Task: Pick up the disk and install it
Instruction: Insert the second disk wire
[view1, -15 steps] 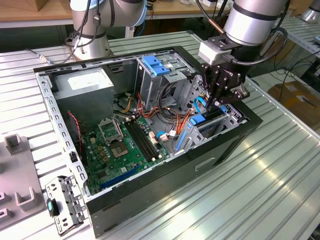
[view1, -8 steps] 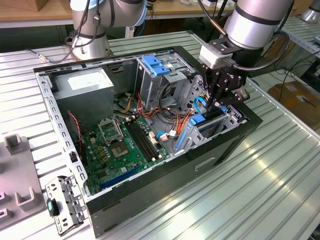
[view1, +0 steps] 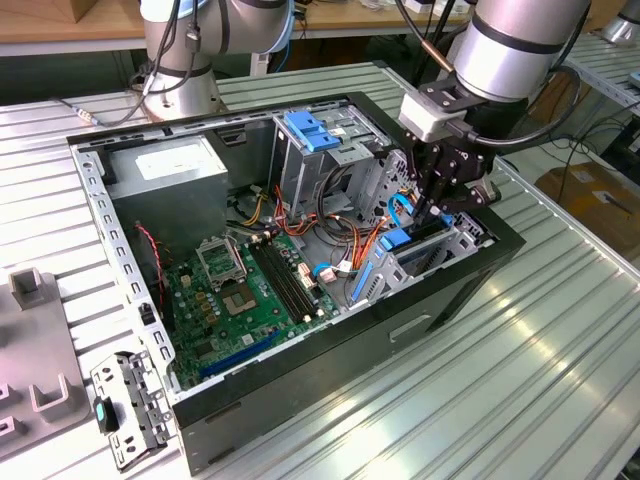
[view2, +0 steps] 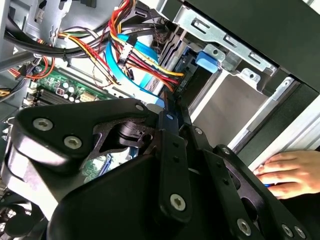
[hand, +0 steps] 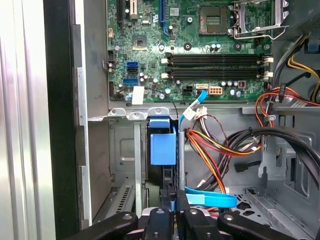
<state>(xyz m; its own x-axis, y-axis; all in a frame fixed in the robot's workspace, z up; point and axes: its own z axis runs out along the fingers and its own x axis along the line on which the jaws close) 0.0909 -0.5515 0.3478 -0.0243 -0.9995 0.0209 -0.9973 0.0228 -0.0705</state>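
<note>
exterior view high above case (view1: 300, 420), wrist views close inside

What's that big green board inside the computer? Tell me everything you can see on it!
The green board lies flat on the bottom of the open black computer case. It looks like a stiff printed card crowded with tiny parts. Long black slots run side by side across it, all empty. Beside them sits a square silver socket with a metal frame. Small blue plugs stand near one edge, and a blue wire reaches the board there.
</note>
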